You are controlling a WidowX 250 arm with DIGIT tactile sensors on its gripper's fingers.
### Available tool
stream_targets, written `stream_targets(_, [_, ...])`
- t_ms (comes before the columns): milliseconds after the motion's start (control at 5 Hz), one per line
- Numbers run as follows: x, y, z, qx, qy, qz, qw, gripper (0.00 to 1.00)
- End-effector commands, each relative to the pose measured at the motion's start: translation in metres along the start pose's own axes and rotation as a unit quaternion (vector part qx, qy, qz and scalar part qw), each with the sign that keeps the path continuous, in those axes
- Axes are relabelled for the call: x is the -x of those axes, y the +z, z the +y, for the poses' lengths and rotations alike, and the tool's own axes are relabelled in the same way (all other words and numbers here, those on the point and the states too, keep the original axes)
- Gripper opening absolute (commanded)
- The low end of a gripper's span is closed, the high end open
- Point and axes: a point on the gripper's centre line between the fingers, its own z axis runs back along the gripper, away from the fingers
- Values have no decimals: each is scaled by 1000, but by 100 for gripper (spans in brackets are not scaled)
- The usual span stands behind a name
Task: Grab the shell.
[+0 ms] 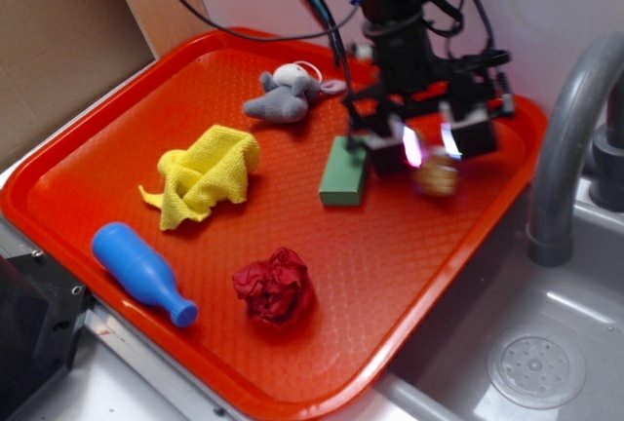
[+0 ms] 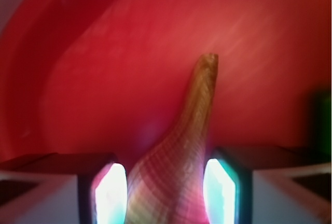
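Observation:
The shell (image 1: 436, 177) is tan and ridged, near the right rim of the red tray (image 1: 117, 148). My gripper (image 1: 432, 153) stands over it with a finger on each side. In the wrist view the shell (image 2: 199, 110) fills the gap between the two lit pads (image 2: 111, 193), with its pointed spire aimed away from me over the tray floor. Both pads look pressed against its wide body. The gripper (image 2: 166, 198) is shut on the shell. The shell looks blurred in the exterior view.
A green block (image 1: 344, 173) lies just left of the gripper. A grey plush mouse (image 1: 286, 95), a yellow cloth (image 1: 207, 173), a blue bowling pin (image 1: 141, 272) and a dark-red paper ball (image 1: 275, 287) lie on the tray. A grey faucet (image 1: 565, 138) and sink (image 1: 531, 363) stand at the right.

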Motion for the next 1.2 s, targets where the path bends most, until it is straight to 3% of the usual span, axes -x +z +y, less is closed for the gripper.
stream_targets(0, [-15, 122, 11, -5, -194, -73, 978, 0])
stream_targets(400, [15, 185, 83, -39, -314, -47, 947, 0])
stream_targets(600, [22, 213, 111, -60, -324, -69, 942, 0])
stream_targets(800, [31, 237, 135, -79, -292, -122, 945, 0])
stream_targets(1000, [36, 237, 134, -68, -271, -126, 952, 0])
